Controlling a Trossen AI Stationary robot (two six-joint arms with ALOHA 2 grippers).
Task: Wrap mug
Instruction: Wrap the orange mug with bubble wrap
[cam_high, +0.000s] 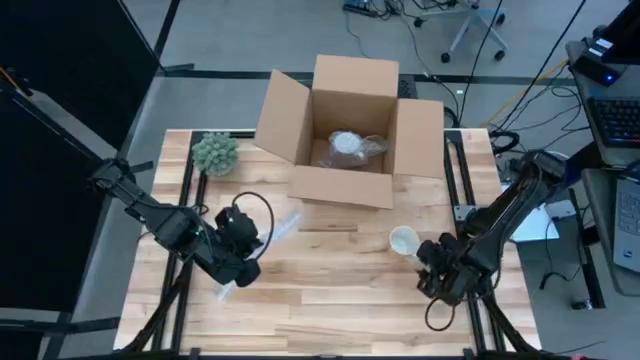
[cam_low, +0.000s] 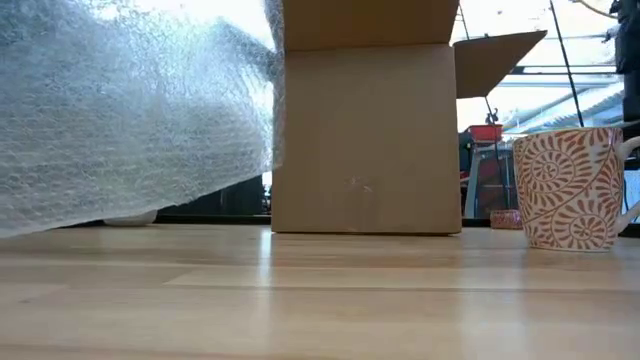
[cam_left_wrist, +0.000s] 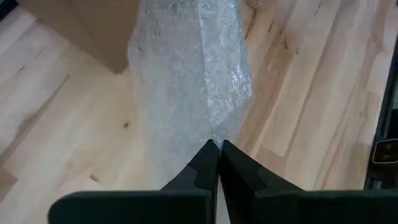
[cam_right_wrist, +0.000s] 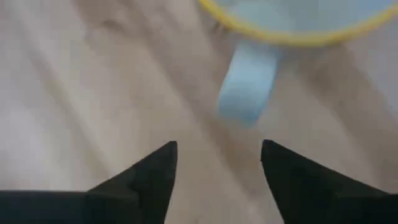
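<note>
A sheet of clear bubble wrap (cam_left_wrist: 186, 74) is held up over the left half of the table, and my left gripper (cam_left_wrist: 216, 147) is shut on it. In the low view the bubble wrap (cam_low: 130, 110) fills the upper left. The mug (cam_low: 570, 188), white with a red swirl pattern, stands upright on its base on the right side of the table (cam_high: 330, 300). From above, the mug (cam_high: 403, 240) shows its pale inside. My right gripper (cam_right_wrist: 219, 149) is open just on the near-right side of the mug, its fingers pointing at the handle (cam_right_wrist: 249, 87) without touching it. My left gripper pinches the wide sheet of bubble wrap (cam_left_wrist: 214, 138) partway along between its two fingertips. The fingers slant forward and down toward the table's far right. The sheet stretches away from the fingers toward the box; whether its lower part touches the table, I cannot tell.
An open cardboard box (cam_high: 350, 135) stands at the far middle of the table, with a bubble-wrapped item (cam_high: 350, 147) inside. A small green plant (cam_high: 215, 153) sits at the far left. Bare wood lies between the two grippers and along the near edge.
</note>
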